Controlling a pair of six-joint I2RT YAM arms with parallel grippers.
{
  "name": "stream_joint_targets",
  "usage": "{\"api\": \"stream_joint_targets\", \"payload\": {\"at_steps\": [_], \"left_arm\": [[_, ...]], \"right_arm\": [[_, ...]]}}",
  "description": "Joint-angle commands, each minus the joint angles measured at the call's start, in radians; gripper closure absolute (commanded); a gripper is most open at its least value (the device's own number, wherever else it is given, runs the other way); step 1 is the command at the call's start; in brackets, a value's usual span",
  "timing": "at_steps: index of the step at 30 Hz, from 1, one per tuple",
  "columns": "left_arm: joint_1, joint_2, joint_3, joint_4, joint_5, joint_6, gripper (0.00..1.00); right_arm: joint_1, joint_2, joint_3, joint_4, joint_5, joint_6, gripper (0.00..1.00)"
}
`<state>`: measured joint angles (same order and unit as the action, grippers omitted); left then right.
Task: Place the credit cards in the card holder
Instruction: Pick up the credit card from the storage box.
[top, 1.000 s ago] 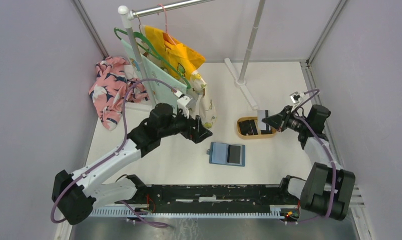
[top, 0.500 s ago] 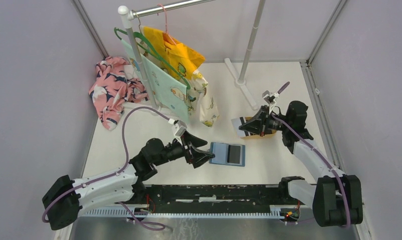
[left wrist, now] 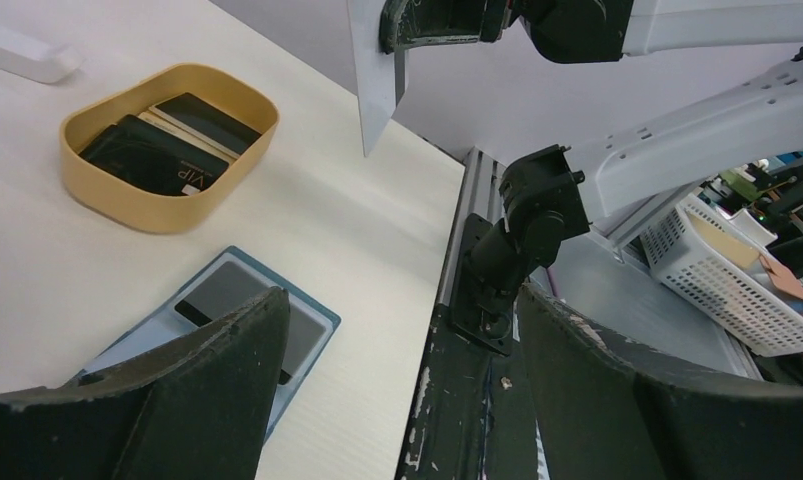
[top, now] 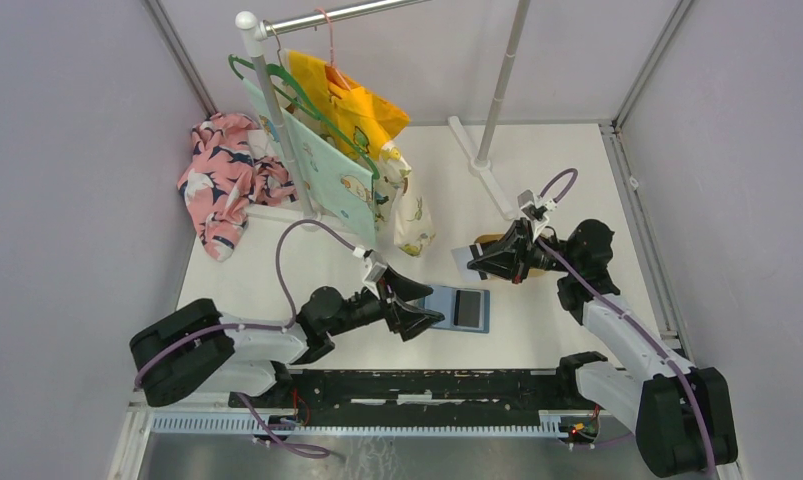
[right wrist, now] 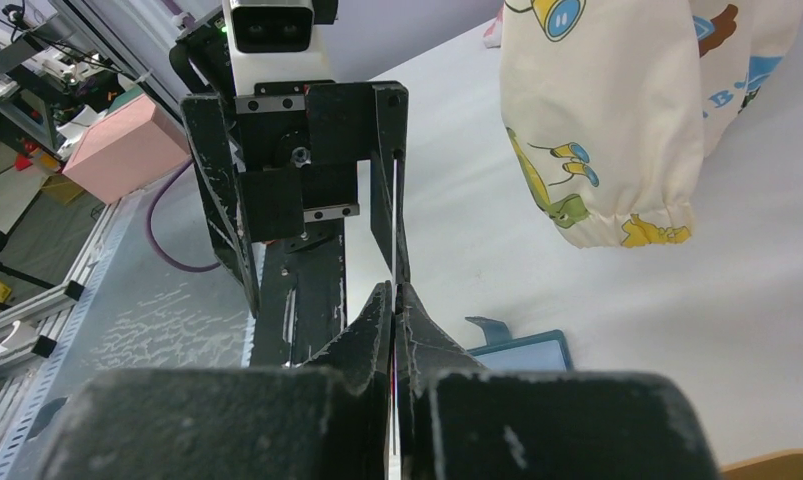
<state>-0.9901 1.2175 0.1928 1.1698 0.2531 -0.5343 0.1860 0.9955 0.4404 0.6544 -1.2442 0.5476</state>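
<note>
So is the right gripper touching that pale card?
Touching. The right wrist view shows the right gripper shut on the card, seen edge-on.

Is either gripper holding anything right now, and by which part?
The right gripper pinches a light card by one end, the rest sticking out past its fingertips. The left gripper is open at the card holder, holding nothing.

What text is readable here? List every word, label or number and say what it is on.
"VIP": on a dark card lying in the tan tray.
Blue lettering on the cream printed garment: too cut off to read.
No other text is legible.
</note>
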Motion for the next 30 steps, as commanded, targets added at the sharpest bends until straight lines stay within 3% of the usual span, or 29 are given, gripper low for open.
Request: {"api": "stream_joint_targets", "payload": {"at_steps": [1,13,25,28,30], "left_arm": [[-0.018,0.108,0.05,0.259,-0.007,0.016,0.12],[-0.031,0.368,0.147,0.457,0.004,-0.025,0.21],[-0.033,0.466,0.247,0.467,0.037,-0.015,0.36],[-0.033,0.474,0.265,0.457,0.058,-0.01,0.55],[-0.03,0.479,0.279,0.437,0.077,-0.014,0.9]], "right_arm": [[0.005,-0.03,-0.019,0.117,0.02,0.032,1.0],[0.028,-0.036,-0.057,0.156,0.019,0.029,0.99],[0.045,-0.034,-0.064,0.154,0.003,0.017,0.99],[0.048,-0.034,-0.064,0.15,-0.001,0.013,0.99],[0.049,-0.036,-0.063,0.137,-0.004,0.0,0.98]]}}
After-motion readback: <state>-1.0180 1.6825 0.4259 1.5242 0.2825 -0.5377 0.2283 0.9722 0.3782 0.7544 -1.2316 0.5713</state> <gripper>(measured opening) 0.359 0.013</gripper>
